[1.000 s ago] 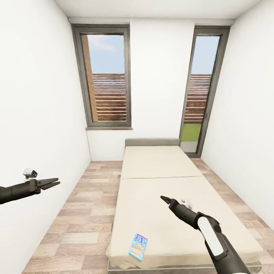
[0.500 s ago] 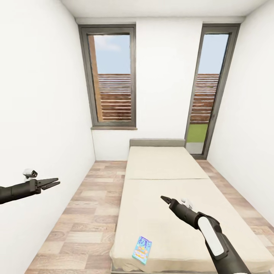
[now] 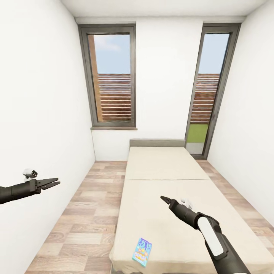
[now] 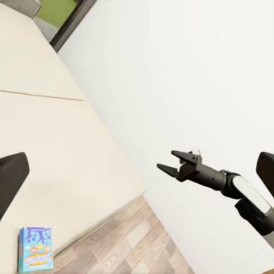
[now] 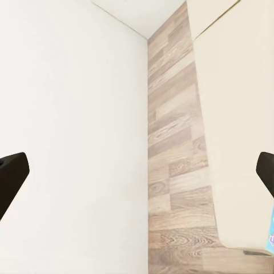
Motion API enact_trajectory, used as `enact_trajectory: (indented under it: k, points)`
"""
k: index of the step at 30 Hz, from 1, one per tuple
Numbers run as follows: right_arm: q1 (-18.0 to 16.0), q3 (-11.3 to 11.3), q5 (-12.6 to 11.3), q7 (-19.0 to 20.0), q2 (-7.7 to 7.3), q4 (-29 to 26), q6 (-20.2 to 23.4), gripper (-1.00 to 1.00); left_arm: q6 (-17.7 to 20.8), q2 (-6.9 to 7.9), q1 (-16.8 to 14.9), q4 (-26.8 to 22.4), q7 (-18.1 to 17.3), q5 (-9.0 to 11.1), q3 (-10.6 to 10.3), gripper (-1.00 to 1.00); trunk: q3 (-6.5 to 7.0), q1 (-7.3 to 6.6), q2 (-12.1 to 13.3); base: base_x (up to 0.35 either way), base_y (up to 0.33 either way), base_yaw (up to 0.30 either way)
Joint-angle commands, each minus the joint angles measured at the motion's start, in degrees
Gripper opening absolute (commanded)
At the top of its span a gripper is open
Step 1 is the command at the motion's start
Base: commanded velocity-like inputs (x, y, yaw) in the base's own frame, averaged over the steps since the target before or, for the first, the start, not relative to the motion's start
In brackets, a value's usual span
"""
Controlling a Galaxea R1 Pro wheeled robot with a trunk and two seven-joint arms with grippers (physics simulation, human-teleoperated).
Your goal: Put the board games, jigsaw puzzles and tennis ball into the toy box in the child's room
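A small blue-cyan board game [image 3: 142,252] lies flat near the foot corner of the bed [image 3: 163,167], whose beige mattress reaches back to a low grey headboard. The left wrist view shows the same box [image 4: 35,249], and a blue sliver of it [image 5: 270,237] sits at the edge of the right wrist view. My right gripper [image 3: 164,198] hovers open over the mattress, farther up the bed than the box; it also appears in the left wrist view [image 4: 165,160]. My left gripper [image 3: 59,182] is open over the floor by the left wall. The table, toy box, jigsaw puzzles and tennis ball are out of view.
The narrow child's room has white walls close on both sides. A strip of wood-plank floor [image 3: 91,213] runs between the left wall and the bed. Two tall dark-framed windows [image 3: 113,76] stand in the far wall behind the headboard [image 3: 157,143].
The whole picture shifted between one second ago and half a second ago, so the camera moved; since then it holds. Both arms keep their pose, and the board game lies where it was.
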Motion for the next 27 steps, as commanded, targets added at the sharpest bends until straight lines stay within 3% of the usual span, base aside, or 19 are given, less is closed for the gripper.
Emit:
enact_trajectory:
  k: [1, 27]
  points:
    - [0.0, -0.1, 0.0, 0.2, 0.02, 0.0, 0.3, 1.00, 0.6, 0.01, 0.0, 0.0, -0.2, 0.1, 0.0, 1.00, -0.02, 0.03, 0.0, 0.061, 0.000, 0.000]
    - [0.2, 0.0, -0.1, -0.3, 0.18, -4.1, 0.7, 1.00, 0.6, 0.01, 0.0, 0.0, -0.2, 0.1, 0.0, 1.00, -0.02, 0.03, 0.0, 0.004, 0.000, 0.000]
